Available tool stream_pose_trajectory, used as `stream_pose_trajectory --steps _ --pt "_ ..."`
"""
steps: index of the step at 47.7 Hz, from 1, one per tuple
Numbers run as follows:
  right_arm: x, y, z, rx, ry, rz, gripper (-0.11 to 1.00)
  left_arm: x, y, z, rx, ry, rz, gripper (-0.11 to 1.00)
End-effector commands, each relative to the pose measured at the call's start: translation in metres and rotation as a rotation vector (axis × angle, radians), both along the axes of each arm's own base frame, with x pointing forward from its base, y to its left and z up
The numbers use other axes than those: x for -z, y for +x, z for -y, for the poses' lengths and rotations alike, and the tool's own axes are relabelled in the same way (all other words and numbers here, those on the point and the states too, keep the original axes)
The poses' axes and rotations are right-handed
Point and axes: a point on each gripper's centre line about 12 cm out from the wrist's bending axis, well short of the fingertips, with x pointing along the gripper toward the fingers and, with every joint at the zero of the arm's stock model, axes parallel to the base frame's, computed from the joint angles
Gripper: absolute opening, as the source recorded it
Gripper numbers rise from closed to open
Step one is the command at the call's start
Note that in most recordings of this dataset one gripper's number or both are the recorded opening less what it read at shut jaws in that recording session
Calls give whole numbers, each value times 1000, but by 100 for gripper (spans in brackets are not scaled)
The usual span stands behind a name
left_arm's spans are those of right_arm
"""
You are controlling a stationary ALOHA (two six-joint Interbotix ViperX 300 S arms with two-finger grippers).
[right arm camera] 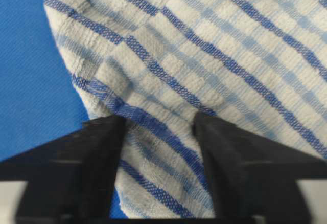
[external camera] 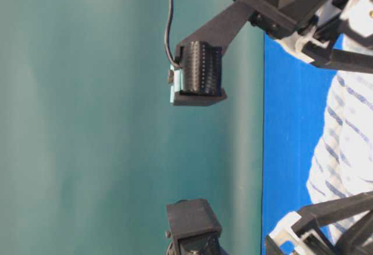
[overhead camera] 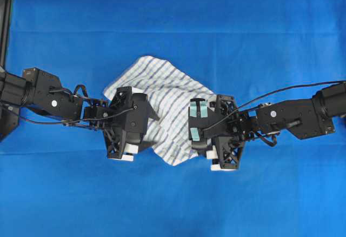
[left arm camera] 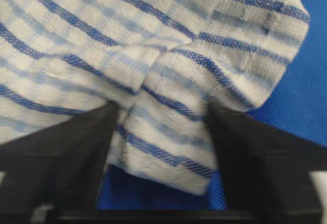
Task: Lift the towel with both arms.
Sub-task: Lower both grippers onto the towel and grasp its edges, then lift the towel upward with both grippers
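One towel (overhead camera: 167, 93) | white, blue-striped | rumpled, folds bunched | on blue tablecloth (overhead camera: 227, 26)

I see the counter (overhead camera: 173, 20) covered edge to edge by a plain blue tablecloth (overhead camera: 270, 204). The towel (overhead camera: 167, 93), white with thin blue stripes, lies rumpled on the cloth at the centre of the overhead frame, one corner pointing toward the lower middle.
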Motion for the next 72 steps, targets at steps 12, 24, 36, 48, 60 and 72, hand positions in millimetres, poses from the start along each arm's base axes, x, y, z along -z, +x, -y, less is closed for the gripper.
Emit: stream_pose_trajectory --steps 12,24,36,48,60,72 --pt "-18 4 -1 1 10 48 5 -18 0 0 0 1 -31 4" --pt "-67 1 2 5 20 144 5 -67 0 0 2 -7 5 4" --pt "-133 -8 21 52 25 234 5 -136 -8 -9 -20 -17 91 4" --pt "-199 -19 41 106 22 308 5 -197 -23 -28 -72 -27 149 4" --pt "-269 -34 63 146 -38 366 5 -255 -40 -51 -140 -25 211 4" --pt "-328 -47 79 184 -106 457 5 -312 -49 -66 -181 -13 303 4"
